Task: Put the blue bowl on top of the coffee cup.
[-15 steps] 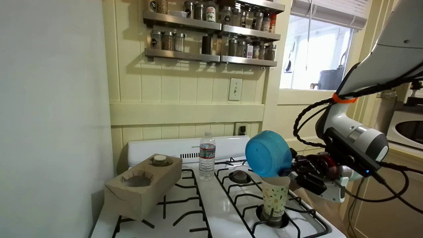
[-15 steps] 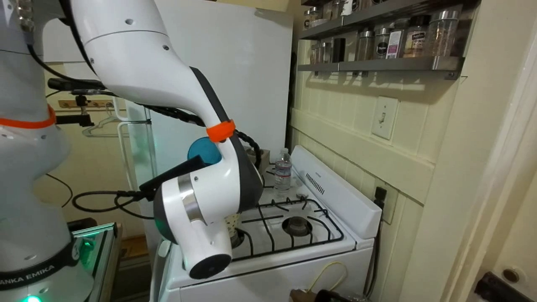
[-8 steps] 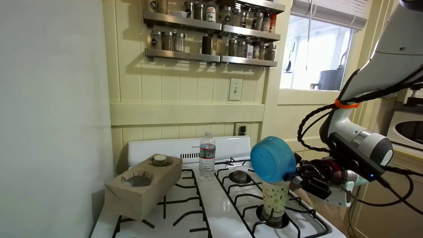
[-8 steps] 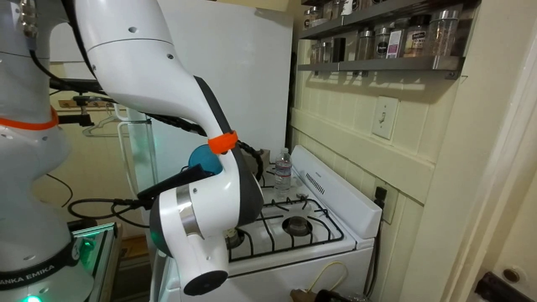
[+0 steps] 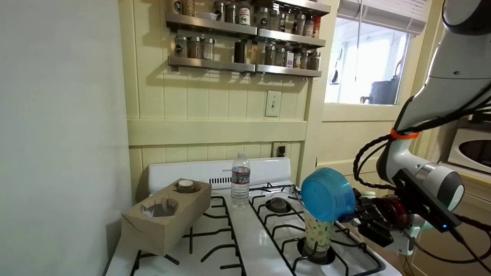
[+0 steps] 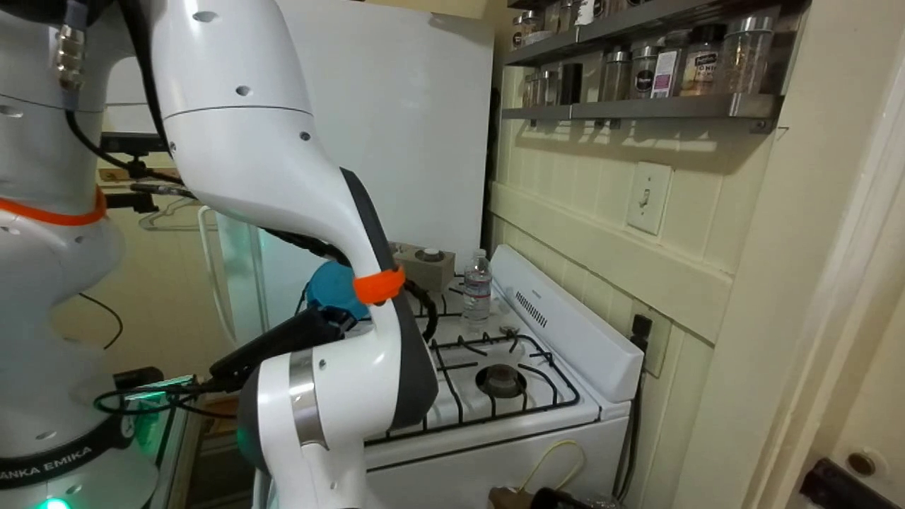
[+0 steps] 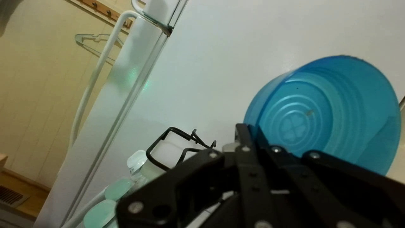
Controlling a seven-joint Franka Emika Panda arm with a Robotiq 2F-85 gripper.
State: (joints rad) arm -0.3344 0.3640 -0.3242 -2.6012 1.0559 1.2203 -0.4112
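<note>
In both exterior views the arm [image 6: 269,170] has sunk since the earlier pictures. The blue bowl [image 5: 328,194] goes down with it, shifting rightward in an exterior view; it hangs tilted in the lower right of that frame, overlapping the top of the coffee cup [image 5: 318,232]. The gripper [image 7: 251,130] is clamped on the bowl's rim.

A white fridge [image 6: 424,141] fills the upper middle of an exterior view. The stove [image 5: 251,237] spreads along the bottom of the frame, below metal shelves [image 5: 211,63]. On it a cardboard box [image 5: 174,221] lies lower left, the cup stands upright lower right, and a plastic bottle [image 5: 240,188] stands between. Jars [image 5: 195,48] line the shelves.

In an exterior view the arm's lower end is cut off by the bottom edge, and the arm covers part of the bowl. The bowl hides the cup's rim; I cannot tell whether they touch.
</note>
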